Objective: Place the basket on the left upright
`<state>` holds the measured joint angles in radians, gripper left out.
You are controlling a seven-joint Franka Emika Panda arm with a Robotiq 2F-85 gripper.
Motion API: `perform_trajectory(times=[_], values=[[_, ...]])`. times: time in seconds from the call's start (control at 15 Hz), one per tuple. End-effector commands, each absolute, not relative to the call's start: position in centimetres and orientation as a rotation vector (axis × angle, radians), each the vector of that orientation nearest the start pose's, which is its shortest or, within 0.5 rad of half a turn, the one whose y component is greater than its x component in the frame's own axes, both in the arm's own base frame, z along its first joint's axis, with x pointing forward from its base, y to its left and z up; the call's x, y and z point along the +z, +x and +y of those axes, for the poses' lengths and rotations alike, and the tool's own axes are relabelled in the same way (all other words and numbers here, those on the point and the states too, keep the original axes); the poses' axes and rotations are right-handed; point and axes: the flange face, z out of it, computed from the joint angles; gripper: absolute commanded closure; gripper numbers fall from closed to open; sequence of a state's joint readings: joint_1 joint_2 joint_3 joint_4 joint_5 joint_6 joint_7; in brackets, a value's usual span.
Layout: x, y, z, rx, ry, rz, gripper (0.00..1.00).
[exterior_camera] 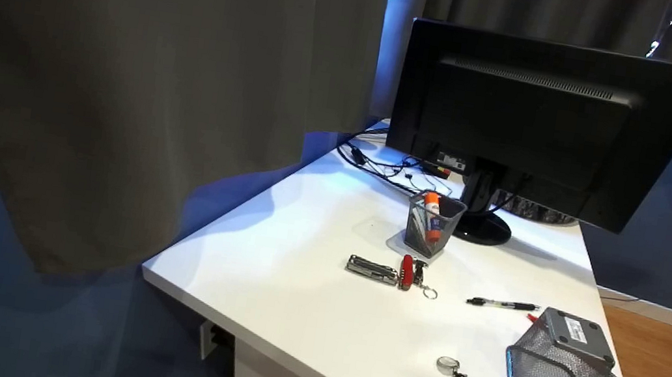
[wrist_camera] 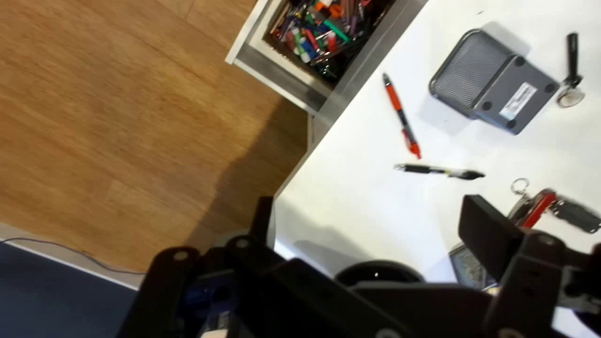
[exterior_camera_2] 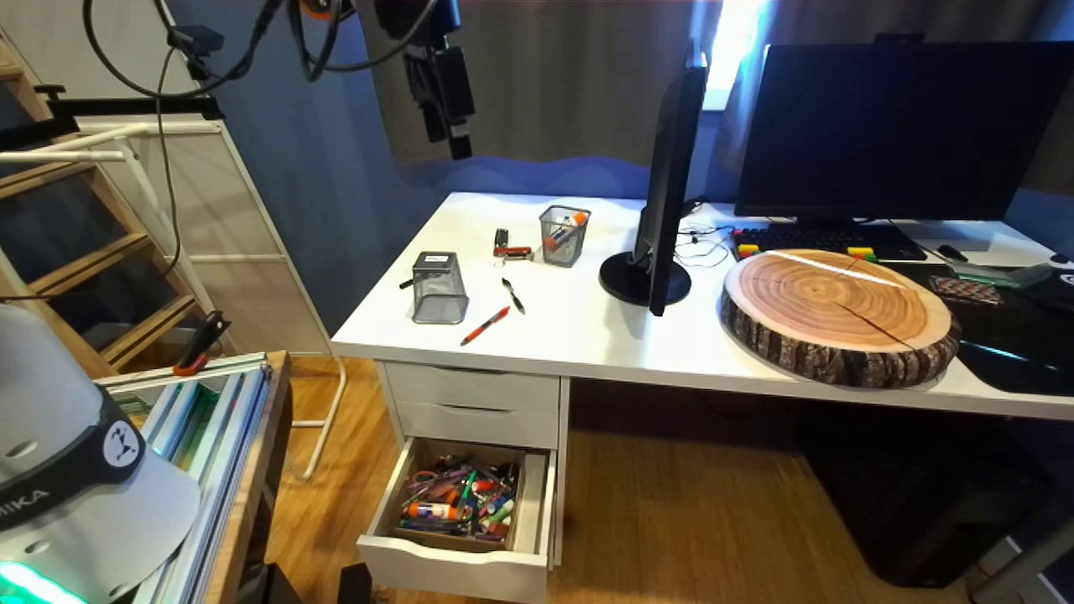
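The basket (wrist_camera: 494, 82) sits upside down on the counter (wrist_camera: 357, 155), mouth down and base up, left of the pen cup (exterior_camera_2: 569, 253) in an exterior view. As we read it, the turning is yet to be done, and a full flip is needed. The walls widen toward the mouth, so if we pinch only near the narrow base, the fingers (wrist_camera: 490, 234) could slide up and off. If we let go halfway round, it would likely end on its side. The magnifying glass (wrist_camera: 572, 65) lies just beside it, and the red pen (wrist_camera: 400, 112) is near; setting the base down on either would leave the basket rocking or tipped. It also stands near the counter's edge, and a shove from a poorly centred hand (wrist_camera: 368, 211) might push it off, perhaps into the open drawer (exterior_camera_2: 457, 575) below.

Our hand is spread wide and holds nothing. In an exterior view it hangs in the air well above the counter. In the wrist view the basket lies up and to the right of the gap between the fingers, well apart from both. There one finger partly hides the pen cup, so a low sweep might clip it.
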<state>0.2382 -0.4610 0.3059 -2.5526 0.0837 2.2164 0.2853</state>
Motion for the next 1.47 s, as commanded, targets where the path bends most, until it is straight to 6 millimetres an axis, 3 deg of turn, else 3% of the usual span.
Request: perform_trajectory(times=[0.0, 0.2, 0.4, 0.67, 0.73, 0.8, 0.93, 1.2, 1.4], values=[[39.0, 33.8, 27.5, -0.096, -3.082, -0.334, 0.00], [35.2, 33.4, 31.5, 0.015, -3.096, -0.254, 0.00], [31.8, 34.6, 33.9, 0.165, -3.146, -0.029, 0.00], [28.2, 38.9, 35.6, 0.317, -3.111, 0.231, 0.00], [27.7, 40.1, 35.8, 0.330, -3.095, 0.244, 0.00], [29.0, 37.4, 34.5, 0.273, -3.110, 0.167, 0.00], [27.9, 38.5, 34.3, 0.305, -3.104, 0.185, 0.00], [28.5, 37.9, 34.7, 0.286, -3.106, 0.164, 0.00], [26.6, 39.1, 35.1, 0.395, -3.073, 0.202, 0.00]])
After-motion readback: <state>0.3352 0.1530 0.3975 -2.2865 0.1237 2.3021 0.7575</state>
